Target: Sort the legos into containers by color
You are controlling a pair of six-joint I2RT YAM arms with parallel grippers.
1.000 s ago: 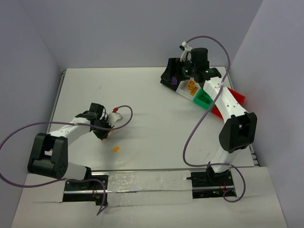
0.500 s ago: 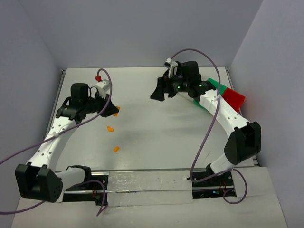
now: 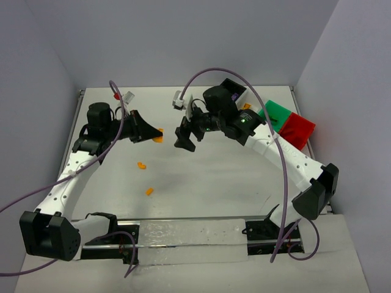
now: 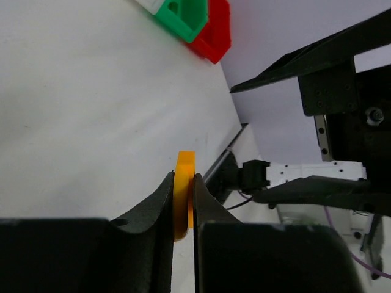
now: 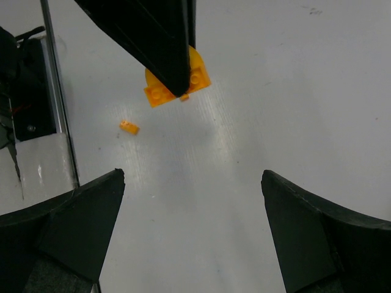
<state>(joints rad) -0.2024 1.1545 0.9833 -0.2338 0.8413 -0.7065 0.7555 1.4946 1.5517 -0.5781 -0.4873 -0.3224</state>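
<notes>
My left gripper [image 3: 148,130] hangs above the table's middle left, shut on a flat orange lego [image 3: 158,135]. The left wrist view shows that lego [image 4: 184,186] edge-on, pinched between the black fingers. My right gripper [image 3: 182,135] faces it from the right, open and apart from it. From the right wrist the same lego [image 5: 177,83] shows under the left fingers [image 5: 149,36], beyond my wide-open right gripper [image 5: 192,177]. The containers sit at the back right: the green bin [image 3: 276,114], the red bin [image 3: 299,128] and parts of the white and black bins; my right arm hides the rest of those two.
Two small orange legos [image 3: 141,165] [image 3: 149,191] lie on the white table in front of the left arm. One of them [image 5: 129,127] shows in the right wrist view. The green bin [image 4: 185,15] and red bin [image 4: 214,33] appear far off in the left wrist view. Cables loop above both arms.
The left arm rose from the table and swung right with the orange lego. The right arm left the bins and reached left until its open gripper faces the left one.
</notes>
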